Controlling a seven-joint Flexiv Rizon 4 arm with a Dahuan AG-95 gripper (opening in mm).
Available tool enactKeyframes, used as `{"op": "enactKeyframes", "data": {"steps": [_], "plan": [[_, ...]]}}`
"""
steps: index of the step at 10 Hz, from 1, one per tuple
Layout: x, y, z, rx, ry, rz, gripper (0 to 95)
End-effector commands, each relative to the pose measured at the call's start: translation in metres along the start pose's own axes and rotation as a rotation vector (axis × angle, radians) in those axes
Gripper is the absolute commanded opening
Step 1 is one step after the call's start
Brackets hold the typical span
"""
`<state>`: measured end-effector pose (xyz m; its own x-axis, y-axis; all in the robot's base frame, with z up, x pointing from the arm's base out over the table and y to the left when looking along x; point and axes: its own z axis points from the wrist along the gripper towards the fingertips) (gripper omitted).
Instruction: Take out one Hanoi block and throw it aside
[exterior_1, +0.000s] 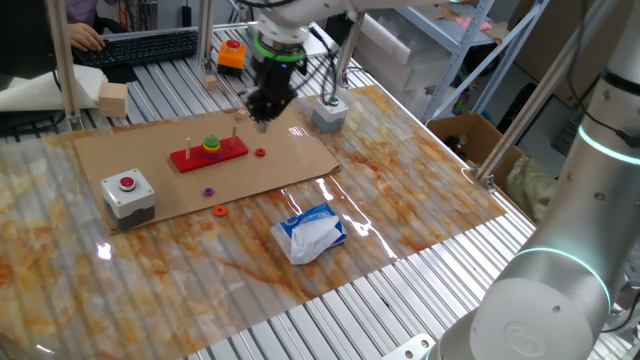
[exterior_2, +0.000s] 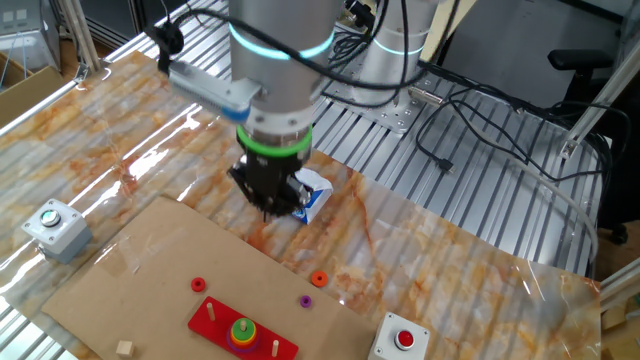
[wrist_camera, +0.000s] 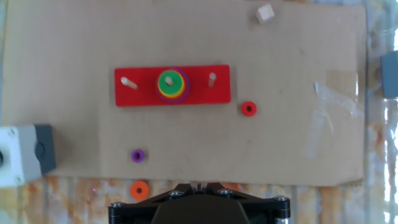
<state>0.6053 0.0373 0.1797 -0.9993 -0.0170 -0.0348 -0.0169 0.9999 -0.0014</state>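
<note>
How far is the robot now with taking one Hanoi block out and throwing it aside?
Three loose rings, red, purple and orange, already lie off the red base, so earlier removals look done. The gripper hangs above the cardboard holding nothing visible; it is closed. Left: the green-topped stack on the middle peg is not yet gripped.

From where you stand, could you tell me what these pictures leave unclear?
- End effector: cut off by the bottom edge in the hand view.
- Ring stack: seen from above; ring count unclear.
- Grey button box: cut by the hand view's left edge.
</note>
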Motion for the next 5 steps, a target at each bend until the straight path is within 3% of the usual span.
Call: {"op": "enactKeyframes", "data": {"steps": [1,3,5], "plan": [[-0.012,0.006,0.0,0.005,-0.004,0.009,0.0],[-0.034,0.013,-0.003,0.006,-0.001,0.017,0.0],[-0.047,0.016,-0.003,0.006,0.0,0.022,0.0]]}}
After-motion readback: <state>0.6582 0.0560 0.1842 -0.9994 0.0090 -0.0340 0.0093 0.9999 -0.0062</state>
